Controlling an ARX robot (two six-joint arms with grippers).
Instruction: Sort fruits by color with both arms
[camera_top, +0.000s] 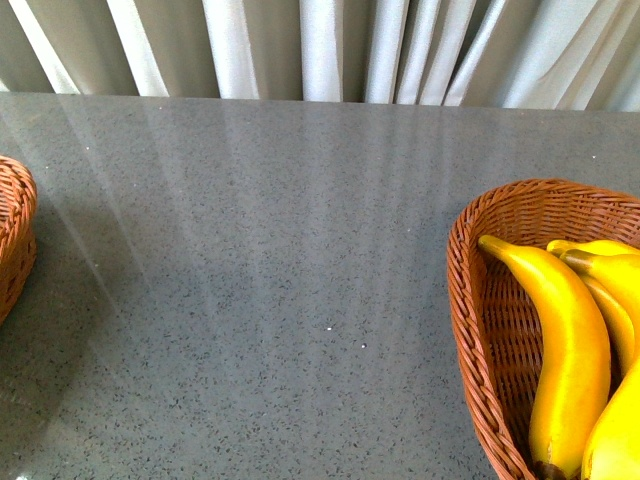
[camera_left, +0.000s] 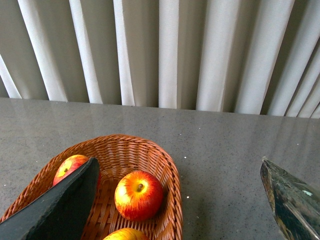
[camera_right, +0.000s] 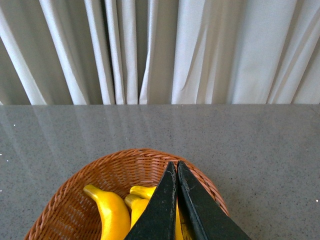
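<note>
— Surface?
— Grey speckled table (camera_top: 260, 280), glossy, its far edge against pale curtains (camera_top: 330, 45).
— Items resting on it?
— Two brown wicker baskets: one basket (camera_top: 490, 300) at the right edge, toward the near right corner; the other basket (camera_top: 12, 235) at the left edge, mostly cut off.

L gripper (camera_left: 180, 200) fingers spread wide, R gripper (camera_right: 177, 172) fingers pressed together, empty

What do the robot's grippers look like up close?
Only the finger ends show. The right gripper has two flat, matte black fingers, each narrowing to a point like a wedge. The left gripper has one dark, slate-like black finger; its other finger looks shinier and greyish with scuffed patches. No cables or markings are visible.
</note>
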